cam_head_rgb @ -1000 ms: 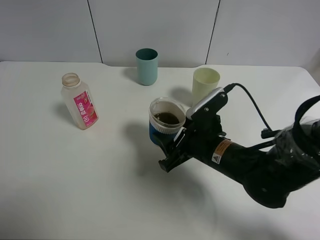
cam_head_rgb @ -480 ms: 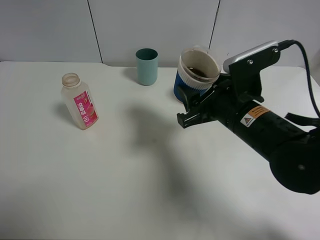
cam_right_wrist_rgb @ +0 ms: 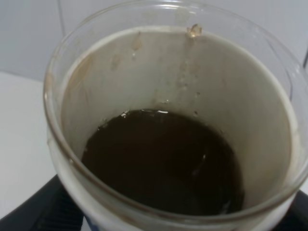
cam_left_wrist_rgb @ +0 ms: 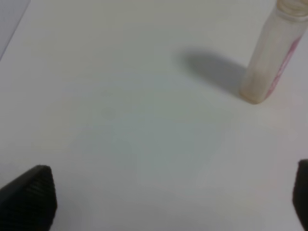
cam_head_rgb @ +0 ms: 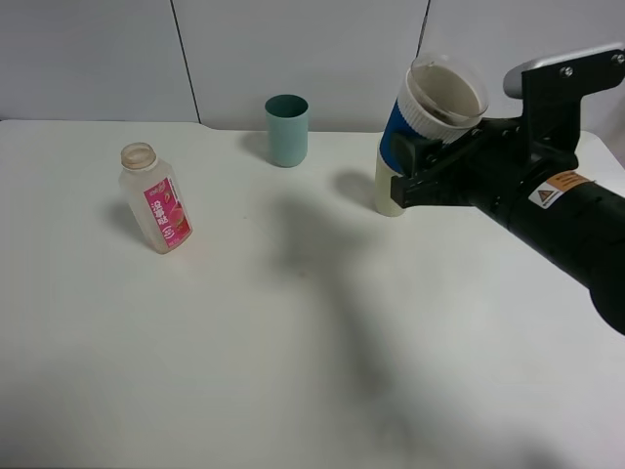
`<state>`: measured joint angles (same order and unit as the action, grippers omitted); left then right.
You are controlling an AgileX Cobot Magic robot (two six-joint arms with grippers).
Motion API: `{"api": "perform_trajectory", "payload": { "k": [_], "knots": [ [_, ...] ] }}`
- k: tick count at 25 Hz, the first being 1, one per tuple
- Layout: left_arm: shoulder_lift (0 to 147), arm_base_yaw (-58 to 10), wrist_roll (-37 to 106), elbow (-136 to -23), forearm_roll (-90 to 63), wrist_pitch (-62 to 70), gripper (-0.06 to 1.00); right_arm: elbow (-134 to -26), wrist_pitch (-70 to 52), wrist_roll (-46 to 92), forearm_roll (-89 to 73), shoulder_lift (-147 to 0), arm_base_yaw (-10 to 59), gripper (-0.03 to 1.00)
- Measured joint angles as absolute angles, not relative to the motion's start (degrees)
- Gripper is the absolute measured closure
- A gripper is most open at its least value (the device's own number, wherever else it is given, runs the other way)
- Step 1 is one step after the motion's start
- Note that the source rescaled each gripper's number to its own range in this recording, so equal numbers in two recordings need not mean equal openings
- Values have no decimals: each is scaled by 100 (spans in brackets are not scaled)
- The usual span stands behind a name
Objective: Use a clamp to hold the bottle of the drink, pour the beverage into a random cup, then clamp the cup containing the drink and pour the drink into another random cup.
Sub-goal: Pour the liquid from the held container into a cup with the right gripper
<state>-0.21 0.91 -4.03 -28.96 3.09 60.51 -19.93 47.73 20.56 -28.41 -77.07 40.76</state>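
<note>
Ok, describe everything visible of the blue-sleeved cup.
The cup is short and looks like translucent whitish plastic, with a blue sleeve round its lower half. Brown streaks and drops mark its inner wall, and dark brown liquid pools in its bottom. It hangs tilted above the table, in front of the pale green cup. The right gripper clamps it at the sleeve with its fingers. Nothing else touches it.

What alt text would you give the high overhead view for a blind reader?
The black right gripper holds a blue-sleeved cup in the air, in front of a pale green cup. A pink-labelled bottle and a teal cup stand on the white table.
</note>
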Motion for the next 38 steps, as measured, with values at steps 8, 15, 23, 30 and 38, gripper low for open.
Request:
{"api": "perform_trajectory", "payload": {
  "k": [8,15,23,30,38],
  "knots": [
    [-21,91,-403,-2896,309,6051,-6,-2294,3791,2005,-3252,-7592,3243,96],
    [-21,91,-403,-2896,309,6051,-6,-2679,2936,1414,-2518,-7597,2334,96],
    [-21,91,-403,-2896,309,6051,-6,-3061,2187,-994,214,-7602,1413,96],
    [-21,91,-403,-2896,309,6051,-6,-3188,2097,-3275,2564,-7602,690,96],
    [-21,91,-403,-2896,309,6051,-6,-3188,1869,-4298,3872,-7602,-97,96]
  ]
}}
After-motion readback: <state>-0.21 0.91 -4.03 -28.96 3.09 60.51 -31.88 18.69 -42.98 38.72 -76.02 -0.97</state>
